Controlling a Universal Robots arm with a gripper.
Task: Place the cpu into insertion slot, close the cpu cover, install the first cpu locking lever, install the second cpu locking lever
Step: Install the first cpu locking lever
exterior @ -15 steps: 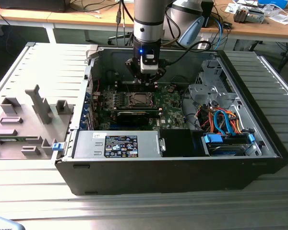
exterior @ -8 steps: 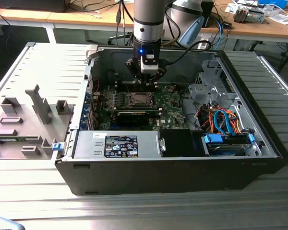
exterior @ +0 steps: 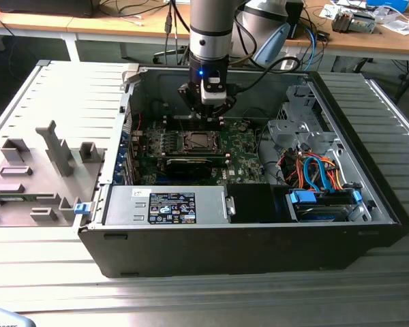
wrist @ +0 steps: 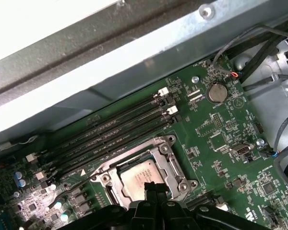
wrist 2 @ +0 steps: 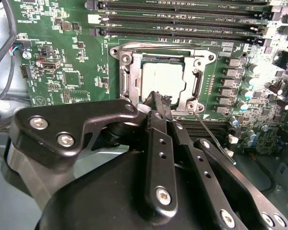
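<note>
Computer case [exterior: 259, 245] lies open on its side on the ribbed metal surface [exterior: 191, 300], holding the green motherboard [exterior: 242, 146], a silver power supply [exterior: 167, 204] along its near wall and a drive cage with blue and orange cables [exterior: 320, 174] toward the exterior view's right. Seated in the insertion slot [wrist 2: 161, 79] is the cpu [wrist 2: 163, 79], its dull silver face showing through the square window of the cpu cover [wrist 2: 129, 76], which lies flat over the socket. The hand [wrist 2: 158, 98] hangs directly over the socket's edge, its black fingers [wrist 2: 156, 115] drawn together to a narrow tip with nothing visibly between them, and that tip sits at the cover's rim beside the cpu. A thin wire locking lever [wrist 2: 211, 136] slants away from the socket corner. Black memory slots [wrist: 115, 132] run close along one side of the socket, and the case wall [wrist: 110, 72] rises just beyond them, leaving tight room there.
</note>
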